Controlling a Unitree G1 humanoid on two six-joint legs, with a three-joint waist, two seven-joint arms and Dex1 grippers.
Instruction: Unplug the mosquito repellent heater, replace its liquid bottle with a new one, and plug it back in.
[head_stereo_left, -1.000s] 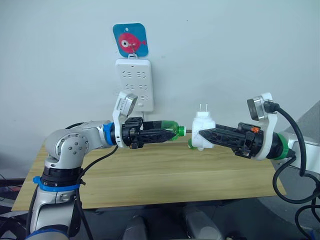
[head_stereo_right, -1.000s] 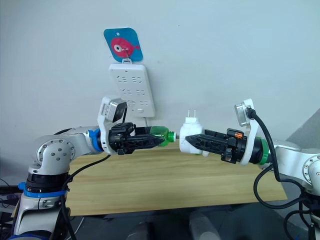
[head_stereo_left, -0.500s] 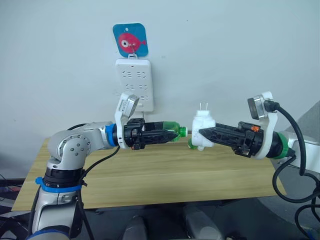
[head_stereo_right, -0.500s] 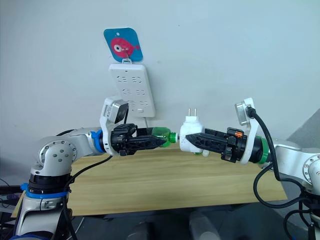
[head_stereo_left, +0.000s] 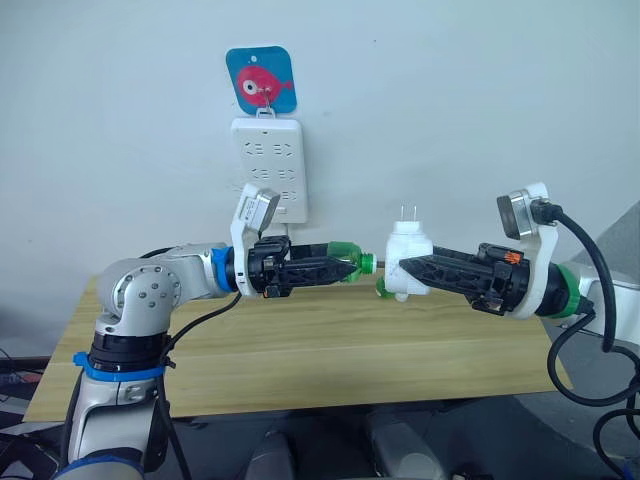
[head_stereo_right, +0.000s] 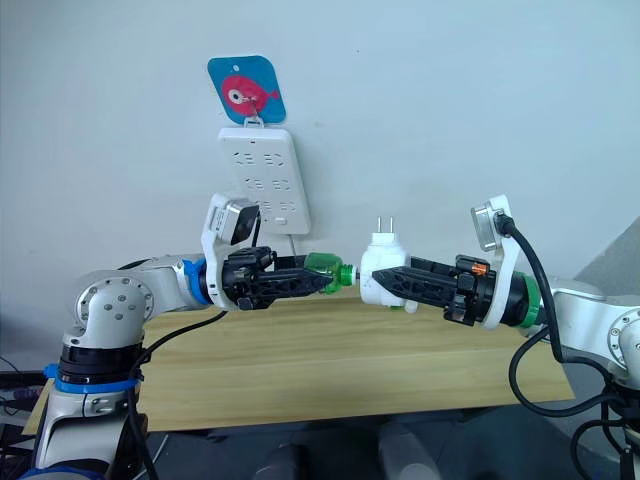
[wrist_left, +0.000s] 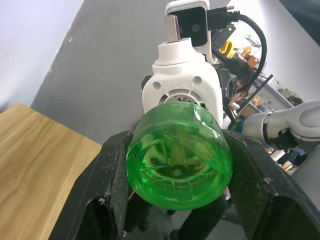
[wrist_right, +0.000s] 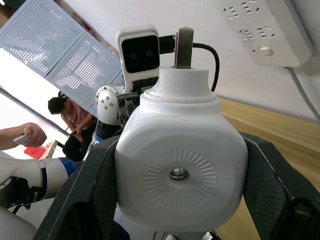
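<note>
Holding steady: the left gripper (head_stereo_left: 340, 268) is clamped round a translucent green plastic liquid bottle (head_stereo_left: 341, 258) lying on its side, neck toward the other arm; the right gripper (head_stereo_left: 408, 270) is closed on the small white rounded plastic mosquito repellent heater (head_stereo_left: 408, 262), its two metal prongs (head_stereo_left: 407, 214) pointing up.

Where the heater is: in the air above the pale wooden table (head_stereo_left: 300, 360), unplugged, well apart from the long white power strip (head_stereo_left: 269, 168) that hangs on the wall under a blue card with a red fish (head_stereo_left: 260, 83).

Step in hand: judged to be mating the bottle to the heater. The green neck sits just beside the heater's near face, seemingly at its opening; whether any thread has caught cannot be told.

Risk, misalignment: in the left wrist view the green bottle base (wrist_left: 179, 162) sits below the heater's socket, not plainly centred on it. Pushing or turning off-axis could cross the thread or jam the wick against the rim.

Risk, slip: the bottle is smooth and round, held across its barrel by two black fingers (wrist_left: 108, 185). Twisting against resistance may spin it in the grip instead of seating it.

Risk, heater shift: the rounded white shell (wrist_right: 181, 175) could rotate between the right fingers under sideways load, tilting the prongs and spoiling the later plug-in.

Risk, drop: either piece let go here would fall to the table or past its edge.

Another green object: partly hidden behind the heater; cannot tell what it is.
</note>
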